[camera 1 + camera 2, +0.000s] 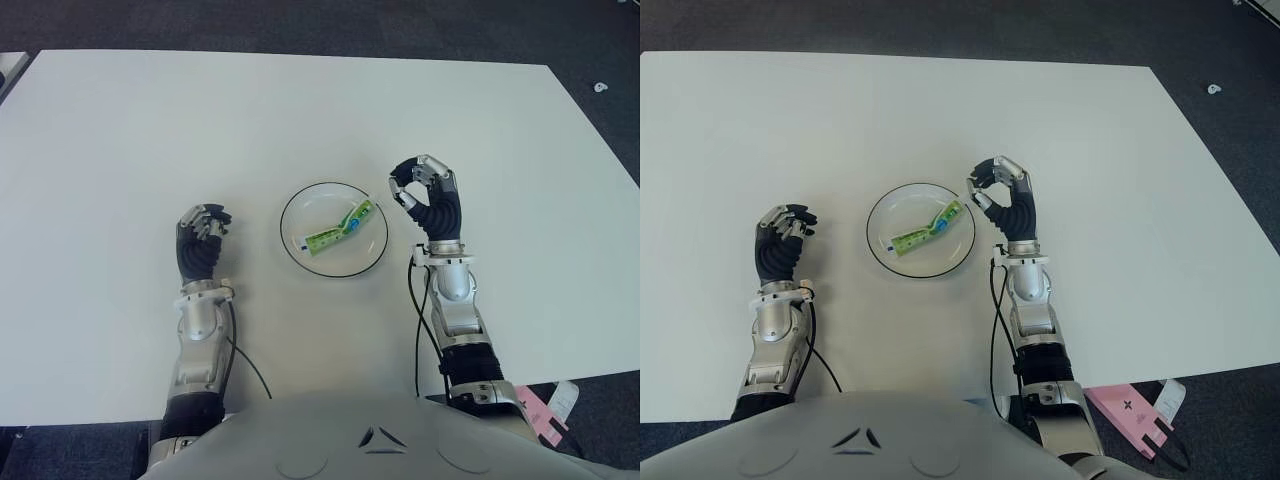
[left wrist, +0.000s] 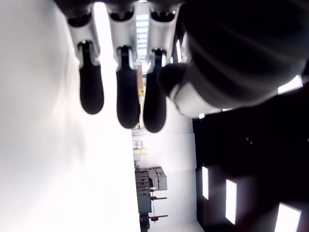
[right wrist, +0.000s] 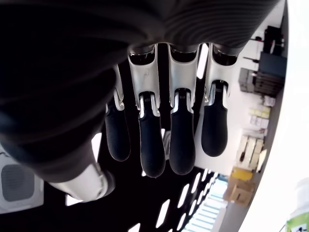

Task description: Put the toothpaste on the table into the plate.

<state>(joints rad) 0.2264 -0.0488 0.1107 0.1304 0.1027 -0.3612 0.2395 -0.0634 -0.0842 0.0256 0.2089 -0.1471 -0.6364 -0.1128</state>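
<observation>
The green and white toothpaste tube lies slanted inside the round white plate at the middle of the white table. My right hand hovers just beyond the plate's right rim. Its fingers hang loosely curved and hold nothing. A corner of the tube peeks into the right wrist view. My left hand shows to the left of the plate, a short gap away. Its fingers are relaxed and empty.
Dark carpet borders the table at the far and right edges. A pink object with a paper slip lies on the floor by my right elbow. Cables run along both forearms.
</observation>
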